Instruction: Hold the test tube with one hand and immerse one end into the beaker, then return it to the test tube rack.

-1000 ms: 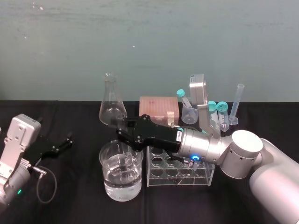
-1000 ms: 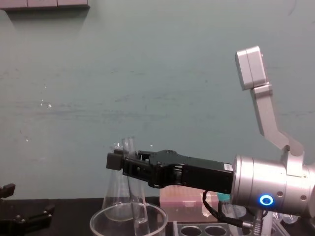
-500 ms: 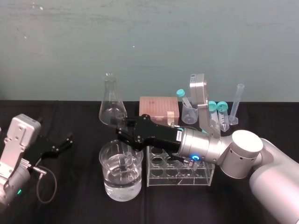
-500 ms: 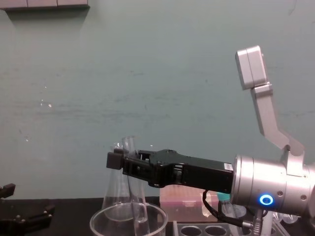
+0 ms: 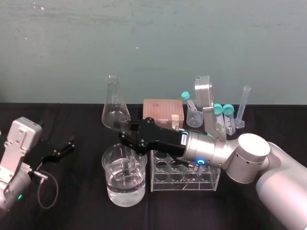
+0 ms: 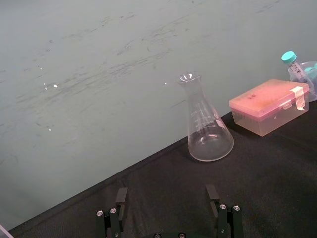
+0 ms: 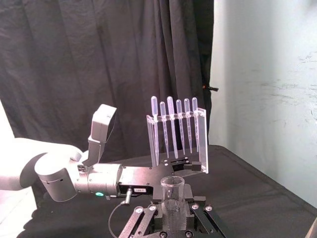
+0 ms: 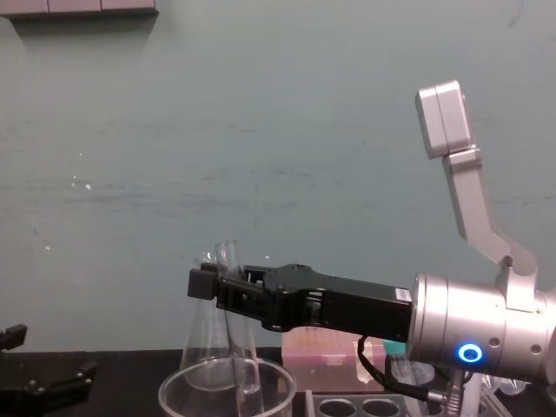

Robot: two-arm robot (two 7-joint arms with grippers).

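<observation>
Clamped around the test tube [image 7: 172, 199], the right gripper [image 5: 127, 142] is reaching in from the right and hovering over the beaker [image 5: 109, 181], which is standing near the front edge of the worktop [image 5: 72, 201], about midway along it. Its fingers are pinching the glass partway along its length. The tube is standing nearly upright, with its open rim poking up above the claw in the chest view. Its lower end is reaching down inside the beaker and, from the head view, appears to be dipping into the water there, though how deep it is going is hard to tell.

The test tube rack [image 5: 192, 185] is sitting just beside the beaker, on its right, under the right forearm. The left gripper [image 6: 166, 193] is idling near the left edge of the worktop with its fingers spread wide and nothing between them.

By the look of it, the pick-up is done and the immersion step is being carried out. What is remaining is lifting the tube clear of the beaker rim, carrying it across to the rack, lowering it into one of the round holes and letting go.
</observation>
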